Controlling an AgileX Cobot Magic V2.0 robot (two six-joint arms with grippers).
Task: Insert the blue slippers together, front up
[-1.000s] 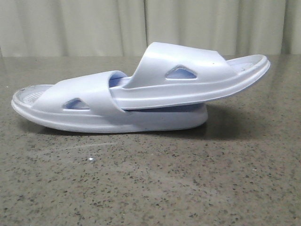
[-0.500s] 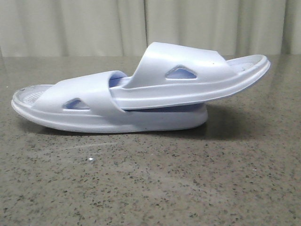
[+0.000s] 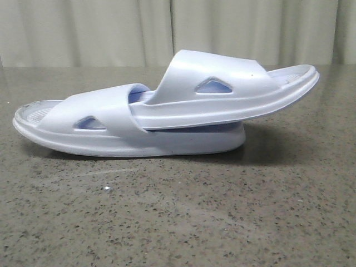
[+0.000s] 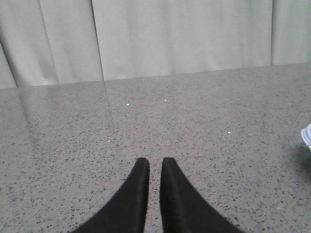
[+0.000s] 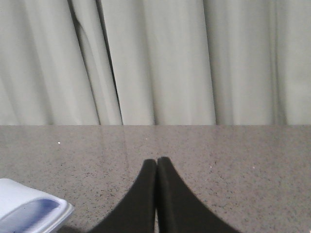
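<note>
Two pale blue slippers lie nested on the table in the front view. The lower slipper [image 3: 111,139] lies flat. The upper slipper [image 3: 222,94] has one end tucked under the lower one's strap and rests tilted, with its right end raised. My left gripper [image 4: 155,167] hovers over bare table, empty, its fingers nearly together with a slim gap; a sliver of slipper [image 4: 306,138] shows at the frame edge. My right gripper [image 5: 156,162] is shut and empty, with a slipper end [image 5: 29,211] off to one side. Neither gripper shows in the front view.
The speckled grey stone tabletop [image 3: 183,211] spreads around the slippers. A pale curtain [image 3: 167,28] hangs behind the table's far edge.
</note>
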